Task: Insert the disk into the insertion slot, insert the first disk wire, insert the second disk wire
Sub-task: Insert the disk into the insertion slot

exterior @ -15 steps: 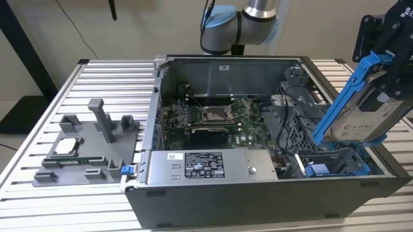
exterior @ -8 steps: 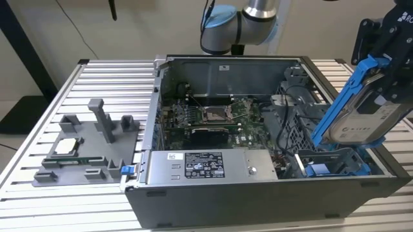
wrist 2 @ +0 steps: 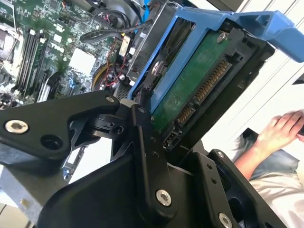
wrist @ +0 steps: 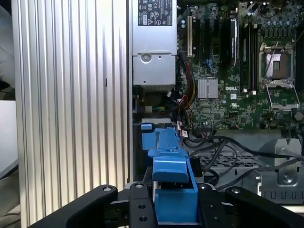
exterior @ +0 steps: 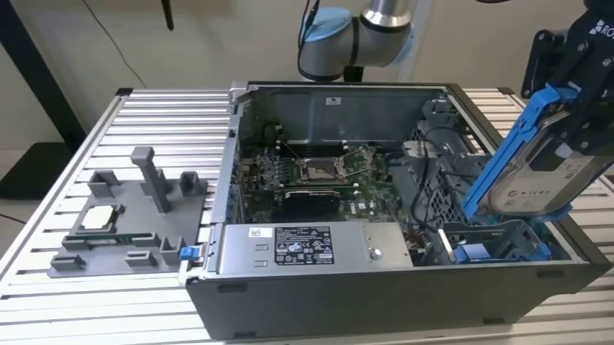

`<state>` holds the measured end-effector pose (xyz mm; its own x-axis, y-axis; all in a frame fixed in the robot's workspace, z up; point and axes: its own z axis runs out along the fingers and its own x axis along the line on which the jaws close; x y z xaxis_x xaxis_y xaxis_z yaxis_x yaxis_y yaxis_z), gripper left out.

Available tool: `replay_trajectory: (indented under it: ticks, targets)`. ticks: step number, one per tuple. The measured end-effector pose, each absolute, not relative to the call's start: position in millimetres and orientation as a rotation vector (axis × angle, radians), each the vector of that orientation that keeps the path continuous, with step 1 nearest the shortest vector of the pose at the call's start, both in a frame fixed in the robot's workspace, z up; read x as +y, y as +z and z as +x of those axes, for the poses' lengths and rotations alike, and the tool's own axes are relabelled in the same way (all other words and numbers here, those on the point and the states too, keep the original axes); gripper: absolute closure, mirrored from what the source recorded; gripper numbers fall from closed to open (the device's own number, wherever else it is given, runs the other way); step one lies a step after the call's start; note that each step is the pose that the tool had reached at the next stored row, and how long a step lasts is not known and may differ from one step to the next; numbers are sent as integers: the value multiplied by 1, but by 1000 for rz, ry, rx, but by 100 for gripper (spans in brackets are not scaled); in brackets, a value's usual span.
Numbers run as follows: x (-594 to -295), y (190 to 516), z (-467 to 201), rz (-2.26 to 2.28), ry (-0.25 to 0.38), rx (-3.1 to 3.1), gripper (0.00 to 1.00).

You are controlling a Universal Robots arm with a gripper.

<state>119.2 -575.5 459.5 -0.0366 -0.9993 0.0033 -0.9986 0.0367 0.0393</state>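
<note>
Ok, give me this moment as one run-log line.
gripper: shut on disk | disk: tilted above slot, not yet in | slot: corner of case, exterior view's right

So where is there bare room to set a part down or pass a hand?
In the exterior view, bare table slats lie behind the grey fixture tray and in a strip before the case. Crowded: inside the case, cables beside the insertion slot, above which the gripper holds the disk.

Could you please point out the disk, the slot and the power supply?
disk (exterior: 561,176): exterior view, its silver face.
slot (exterior: 494,237): exterior view, its grey wall.
power supply (exterior: 317,248): exterior view, its labelled top.
</note>
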Motion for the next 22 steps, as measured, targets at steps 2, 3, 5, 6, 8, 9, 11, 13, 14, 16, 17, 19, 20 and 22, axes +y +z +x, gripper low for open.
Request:
replay_trajectory:
  ticks: [2,3,5,6,8,9,11,13,14,16,17,19,20,22]
  targets:
    - [-575,459,119,2160,-40,-2240,100]
    - [-575,458,119,2160,-40,-2240,100]
    - [-575,457,119,2160,-40,-2240,100]
    - [-575,456,119,2160,-40,-2240,100]
    - [-575,454,119,2160,-40,-2240,100]
    - [-575,453,119,2159,-40,-2240,100]
    - [-575,451,119,2159,-40,-2241,100]
    - [-575,449,119,2158,-41,-2242,100]
    - [-575,448,119,2157,-40,-2242,100]
    - [-575,446,119,2157,-41,-2243,100]
    - [-575,444,119,2157,-40,-2243,100]
    - [-575,442,119,2157,-41,-2243,100]
    - [-575,440,119,2156,-41,-2244,100]
    - [-575,437,119,2157,-41,-2244,100]
